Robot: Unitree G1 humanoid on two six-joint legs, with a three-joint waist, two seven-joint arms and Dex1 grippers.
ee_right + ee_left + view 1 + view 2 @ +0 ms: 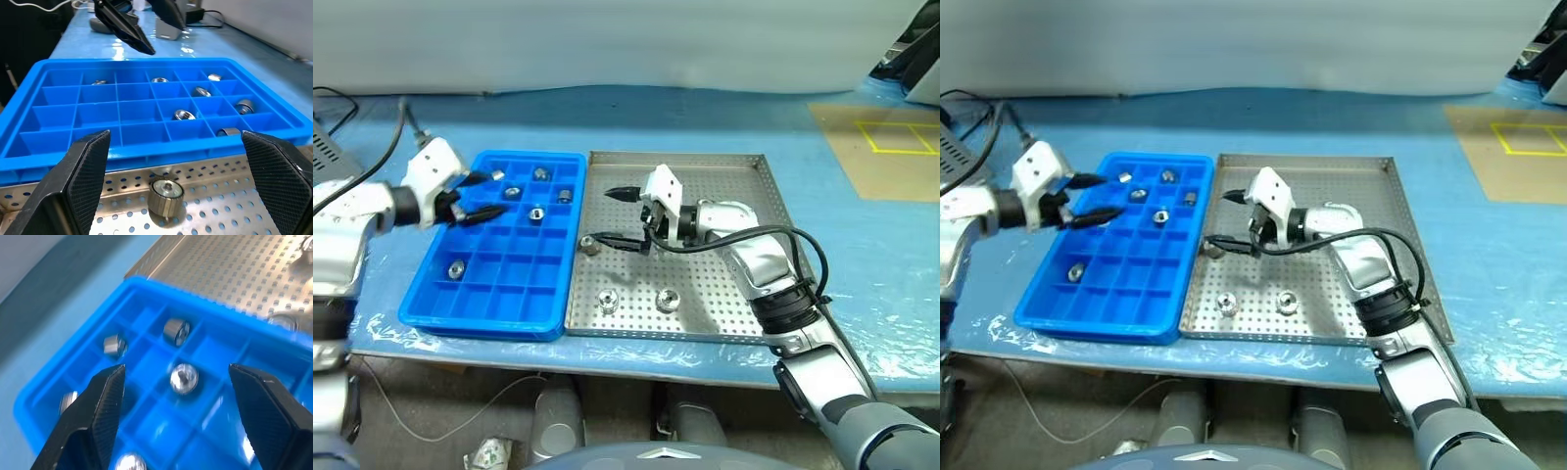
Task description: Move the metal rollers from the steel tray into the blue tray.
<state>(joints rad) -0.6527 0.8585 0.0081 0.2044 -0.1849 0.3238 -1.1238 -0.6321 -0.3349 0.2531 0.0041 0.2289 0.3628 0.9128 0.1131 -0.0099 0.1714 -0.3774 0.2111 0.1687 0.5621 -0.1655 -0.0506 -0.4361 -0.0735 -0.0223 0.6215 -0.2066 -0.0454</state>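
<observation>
A: Right tool [612, 217] spread wide, empty, level over the steel tray [724, 166], a roller [165, 195] lying between its tips near the blue tray [421, 311]. Lower squarely, then pinch the wider base.

B: Left tool [481, 194] parted, empty, above the blue tray. Keep clear.

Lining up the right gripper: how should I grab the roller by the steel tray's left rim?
Pinch the roller across its knurled round sides. It stands upright, stub up, already between the open right gripper fingers, so come in low toward the blue tray, probably without reorienting.
</observation>
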